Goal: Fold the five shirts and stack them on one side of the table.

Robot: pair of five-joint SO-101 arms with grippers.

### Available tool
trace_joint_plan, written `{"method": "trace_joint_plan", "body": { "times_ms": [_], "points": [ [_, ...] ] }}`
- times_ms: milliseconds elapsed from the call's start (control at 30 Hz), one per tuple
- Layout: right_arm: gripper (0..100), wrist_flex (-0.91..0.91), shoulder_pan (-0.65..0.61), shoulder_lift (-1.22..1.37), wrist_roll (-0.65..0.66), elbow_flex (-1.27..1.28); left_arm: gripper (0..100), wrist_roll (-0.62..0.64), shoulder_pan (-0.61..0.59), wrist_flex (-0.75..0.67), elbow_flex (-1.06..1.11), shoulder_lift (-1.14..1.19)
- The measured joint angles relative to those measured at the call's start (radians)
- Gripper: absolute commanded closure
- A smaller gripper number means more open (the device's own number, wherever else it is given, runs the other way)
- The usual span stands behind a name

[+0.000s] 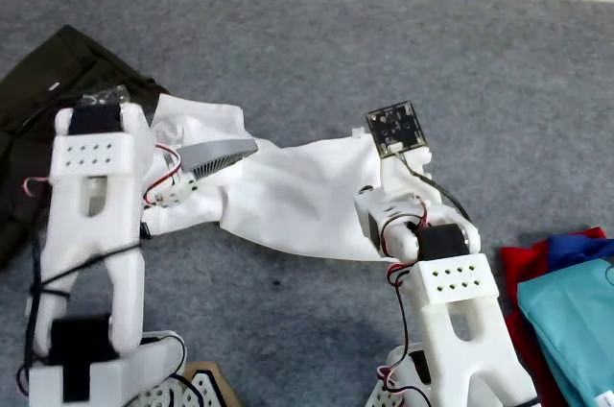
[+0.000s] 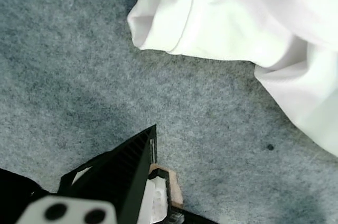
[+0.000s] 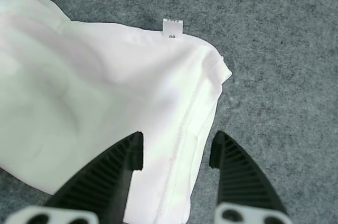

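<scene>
As the white shirt (image 1: 297, 198) lies rumpled and unfolded between the two arms, the step in hand is judged to be its fold. The right gripper (image 3: 178, 140) hangs spread over a corner of the cloth, the label (image 3: 172, 27) just ahead of it. One finger is above cloth, the other above bare table (image 3: 285, 49). The left gripper (image 1: 213, 159) sits at the shirt's far end; it is wide open. The next move calls for lowering, pinching that corner and carrying it across. The coloured shirts (image 1: 566, 301) lie piled off the right gripper's outer side.

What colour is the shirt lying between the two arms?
White; the shirt shows best in the right wrist view.
</scene>
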Motion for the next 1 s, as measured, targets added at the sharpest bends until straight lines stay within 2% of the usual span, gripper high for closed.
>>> {"method": "trace_joint_plan", "body": {
  "times_ms": [167,233,300,500,600,700,833,1000],
  "points": [
    [78.6,-0.003,0.0,0.0,-0.028,0.02,20,0.094,-0.008,0.0,0.012,-0.103],
    [78.6,-0.003,0.0,-0.005,-0.029,0.021,26,0.104,-0.008,0.0,0.014,-0.12],
    [78.6,-0.003,0.0,-0.008,-0.029,0.021,38,0.107,-0.008,0.0,0.014,-0.124],
    [78.6,-0.003,0.0,-0.008,-0.029,0.021,85,0.02,-0.008,-0.058,0.014,-0.129],
    [78.6,-0.003,0.0,-0.008,-0.029,0.021,100,-0.026,-0.008,-0.149,0.017,-0.132],
    [78.6,-0.003,0.0,-0.008,-0.029,0.021,95,-0.081,-0.014,-0.242,0.02,-0.132],
    [78.6,-0.003,0.0,-0.008,-0.029,0.049,94,-0.106,-0.075,-0.347,0.075,-0.132],
    [78.6,-0.003,0.0,-0.009,-0.029,0.052,94,-0.187,-0.124,-0.384,0.196,-0.132]
  ]
}}
